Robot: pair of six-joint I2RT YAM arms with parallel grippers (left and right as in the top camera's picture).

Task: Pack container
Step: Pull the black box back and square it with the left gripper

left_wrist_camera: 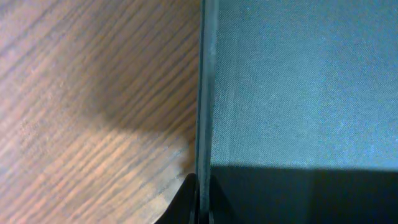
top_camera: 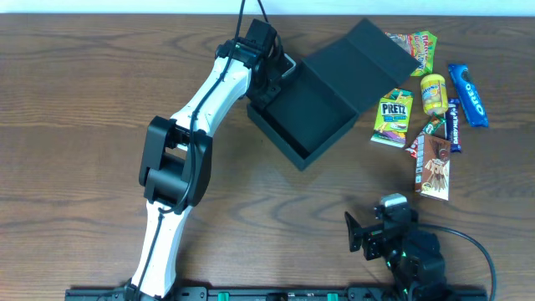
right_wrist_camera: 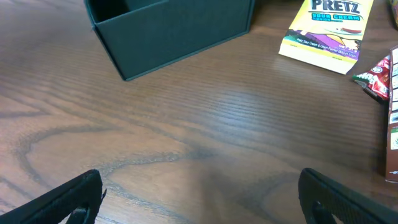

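The container (top_camera: 313, 117) is a dark teal-black box, open, with its flap lid (top_camera: 364, 50) laid back to the upper right. My left gripper (top_camera: 269, 82) is shut on the box's left wall; in the left wrist view the thin wall (left_wrist_camera: 204, 93) runs up from between the fingertips (left_wrist_camera: 201, 198). My right gripper (top_camera: 368, 234) is open and empty near the front edge, its fingers wide apart over bare wood (right_wrist_camera: 199, 193). The box's corner (right_wrist_camera: 174, 28) shows at the top of the right wrist view.
Snacks lie right of the box: a Pretz packet (top_camera: 393, 117) (right_wrist_camera: 326, 28), a yellow tub (top_camera: 432, 92), a blue Oreo pack (top_camera: 468, 94), a brown chocolate packet (top_camera: 435, 165), a colourful candy bag (top_camera: 415, 46) and a small red-green wrapper (right_wrist_camera: 376, 78).
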